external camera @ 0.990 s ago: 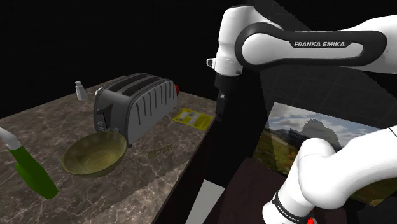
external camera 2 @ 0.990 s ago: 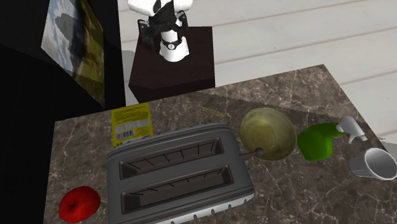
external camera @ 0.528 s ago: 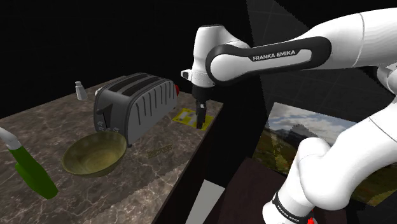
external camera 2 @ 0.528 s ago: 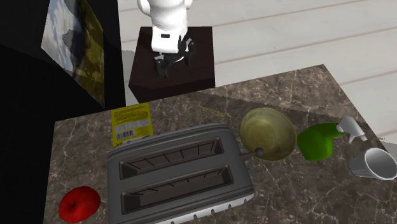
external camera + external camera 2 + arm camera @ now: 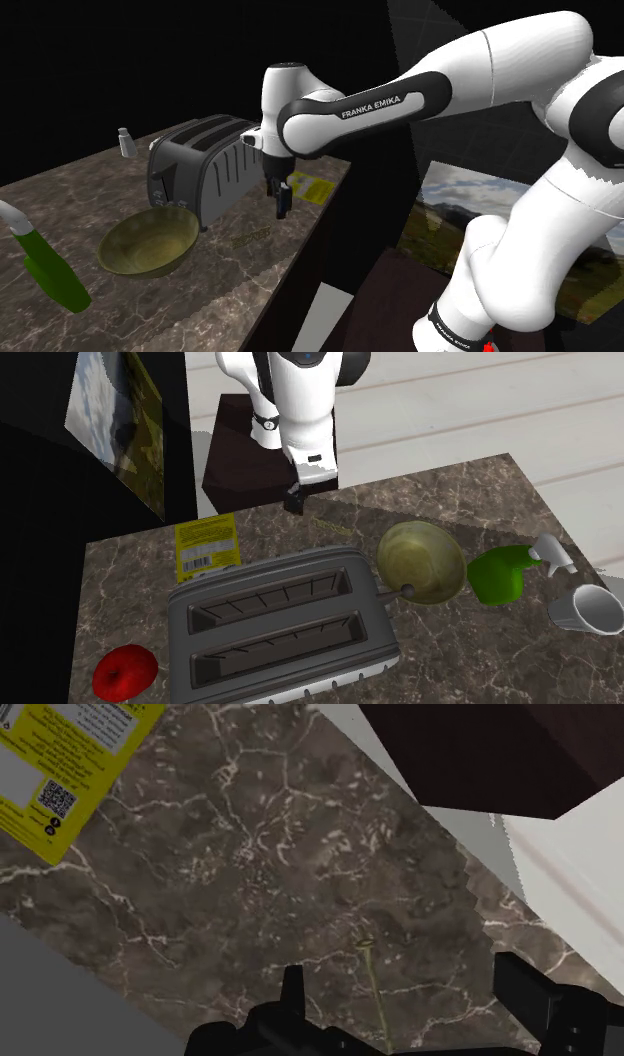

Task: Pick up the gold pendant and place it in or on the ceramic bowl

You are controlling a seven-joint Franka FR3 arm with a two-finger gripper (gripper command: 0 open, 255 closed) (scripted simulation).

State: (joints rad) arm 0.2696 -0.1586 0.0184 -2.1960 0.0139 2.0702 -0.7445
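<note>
The worktop (image 5: 70, 195) looks like smooth dark stone with pale veins. The toaster (image 5: 210, 165) is dull grey metal, the bowl (image 5: 148, 243) mottled olive with a faint sheen, the leaflet (image 5: 70, 764) matt yellow paper, my gripper (image 5: 405, 979) matt black.

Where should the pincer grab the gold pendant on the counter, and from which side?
Probably grip the gold pendant across its thin stem, below the small ring, from straight above: it lies flat on the counter, too slim for sideways approach.
</note>
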